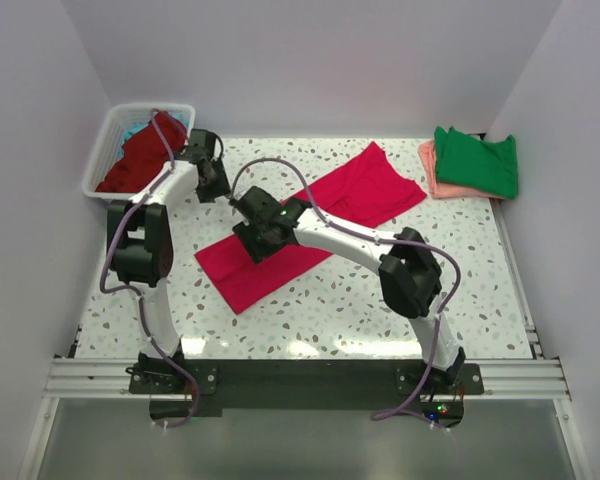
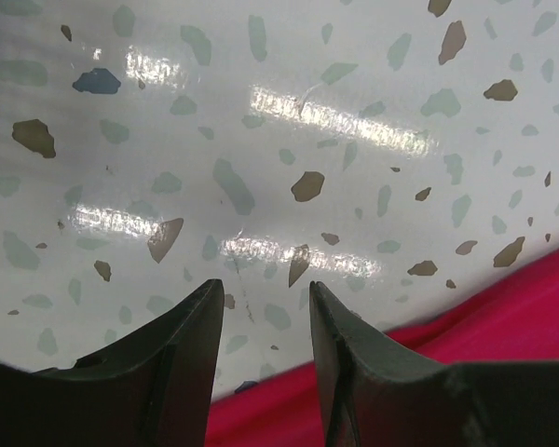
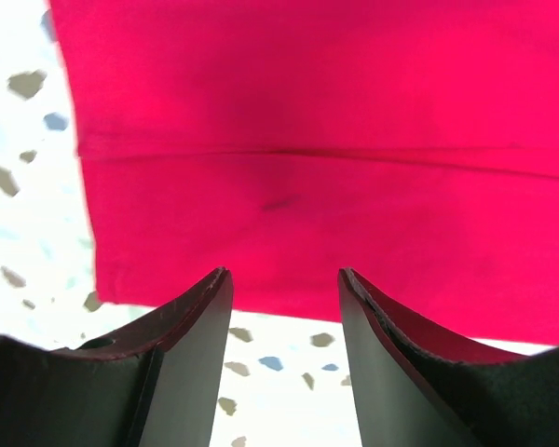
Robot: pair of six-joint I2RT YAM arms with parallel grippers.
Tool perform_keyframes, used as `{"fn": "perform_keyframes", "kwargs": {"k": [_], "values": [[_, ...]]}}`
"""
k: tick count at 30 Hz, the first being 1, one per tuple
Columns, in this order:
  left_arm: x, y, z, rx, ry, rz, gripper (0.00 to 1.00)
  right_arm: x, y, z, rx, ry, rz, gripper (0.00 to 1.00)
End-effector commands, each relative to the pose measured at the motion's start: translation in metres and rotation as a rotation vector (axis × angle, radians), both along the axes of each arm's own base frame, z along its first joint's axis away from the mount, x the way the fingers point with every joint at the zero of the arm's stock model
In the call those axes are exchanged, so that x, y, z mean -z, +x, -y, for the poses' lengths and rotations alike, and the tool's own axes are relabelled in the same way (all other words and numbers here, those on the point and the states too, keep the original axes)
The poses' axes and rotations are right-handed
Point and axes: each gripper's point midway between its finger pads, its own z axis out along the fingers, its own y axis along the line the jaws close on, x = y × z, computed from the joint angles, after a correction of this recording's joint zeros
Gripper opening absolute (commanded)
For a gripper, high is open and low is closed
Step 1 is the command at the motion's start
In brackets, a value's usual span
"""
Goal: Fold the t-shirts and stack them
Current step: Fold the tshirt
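Note:
A bright crimson-pink t-shirt (image 1: 355, 190) lies flat as a long diagonal strip across the middle of the table. My left gripper (image 1: 220, 190) hovers open over bare terrazzo just off the strip's upper edge; in the left wrist view the gripper (image 2: 265, 289) holds nothing, and the shirt (image 2: 503, 317) shows at lower right. My right gripper (image 1: 248, 225) stands open at the strip's lower-left part. In the right wrist view its fingertips (image 3: 284, 275) frame bare table right at the edge of the shirt (image 3: 307, 140). A green t-shirt (image 1: 477, 160) lies folded on a salmon-pink one (image 1: 430, 172) at the back right.
A white slatted basket (image 1: 100, 165) stands at the back left corner, holding a dark red shirt (image 1: 145, 155) and a bit of teal cloth (image 1: 132, 130). White walls close in the table at the left, back and right.

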Motion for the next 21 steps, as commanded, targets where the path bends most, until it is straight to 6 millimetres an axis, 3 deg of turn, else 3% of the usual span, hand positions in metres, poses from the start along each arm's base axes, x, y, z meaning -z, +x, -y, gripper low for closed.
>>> {"fn": "perform_keyframes", "kwargs": {"k": [1, 11, 17, 21], "values": [[-0.006, 0.008, -0.004, 0.028, -0.009, 0.0, 0.47, 0.013, -0.021, -0.024, -0.111, -0.011, -0.044, 0.53], [-0.003, 0.014, -0.002, 0.044, -0.029, -0.01, 0.47, 0.06, -0.041, -0.024, -0.191, -0.104, -0.115, 0.52], [0.001, 0.013, -0.004, 0.045, -0.021, -0.017, 0.47, 0.094, -0.059, -0.001, -0.201, -0.197, -0.18, 0.52], [0.002, 0.014, -0.003, 0.048, -0.029, -0.016, 0.47, 0.106, -0.076, 0.019, -0.205, -0.252, -0.225, 0.51]]}}
